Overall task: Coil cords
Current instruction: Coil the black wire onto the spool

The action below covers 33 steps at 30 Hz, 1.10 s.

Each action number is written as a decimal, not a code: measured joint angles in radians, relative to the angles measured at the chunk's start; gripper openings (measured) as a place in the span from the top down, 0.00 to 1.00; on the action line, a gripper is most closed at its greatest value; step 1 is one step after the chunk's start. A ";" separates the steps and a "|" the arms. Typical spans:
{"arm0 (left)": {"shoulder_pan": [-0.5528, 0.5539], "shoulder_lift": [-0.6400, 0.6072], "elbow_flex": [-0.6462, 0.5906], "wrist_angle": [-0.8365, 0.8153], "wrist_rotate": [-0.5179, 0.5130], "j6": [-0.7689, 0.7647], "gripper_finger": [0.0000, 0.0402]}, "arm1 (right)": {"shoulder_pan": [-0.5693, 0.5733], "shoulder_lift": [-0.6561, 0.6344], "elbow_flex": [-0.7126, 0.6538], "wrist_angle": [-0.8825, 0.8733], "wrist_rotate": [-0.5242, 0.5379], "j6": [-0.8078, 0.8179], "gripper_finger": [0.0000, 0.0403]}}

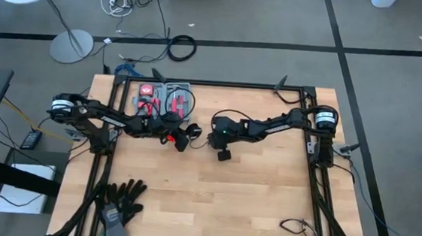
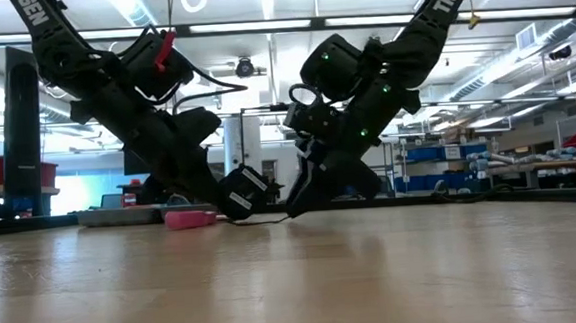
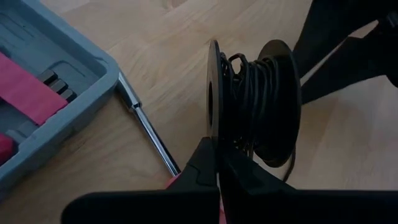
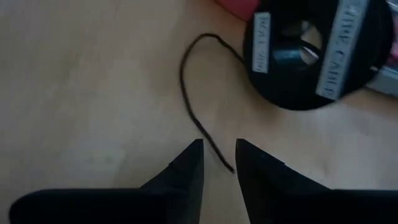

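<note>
Thin black cord point(image 4: 198, 93) wound on a spool point(image 3: 252, 102), loose end trailing.

Both arms reach inward, grippers low and close together.
Left gripper point(image 3: 217, 163) has fingers pressed together; right gripper point(image 4: 219, 160) has fingers slightly parted, pointing downward.

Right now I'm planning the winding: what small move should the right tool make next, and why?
Probably lower the right tool and close on the loose cord end. Its fingers stand apart over that end, which lies slack on the table, while the left tool holds the spool.
</note>
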 joint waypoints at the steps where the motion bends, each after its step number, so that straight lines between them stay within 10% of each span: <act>1: 0.000 0.000 0.000 0.000 0.000 0.000 1.00 | -0.002 0.010 0.001 0.007 -0.014 -0.003 0.77; 14: 0.001 0.000 0.002 0.013 -0.003 0.000 1.00 | 0.016 0.085 0.059 -0.017 -0.024 0.087 0.98; 33: 0.002 -0.001 0.003 -0.031 0.002 0.002 1.00 | 0.088 0.012 0.137 0.063 0.126 0.157 1.00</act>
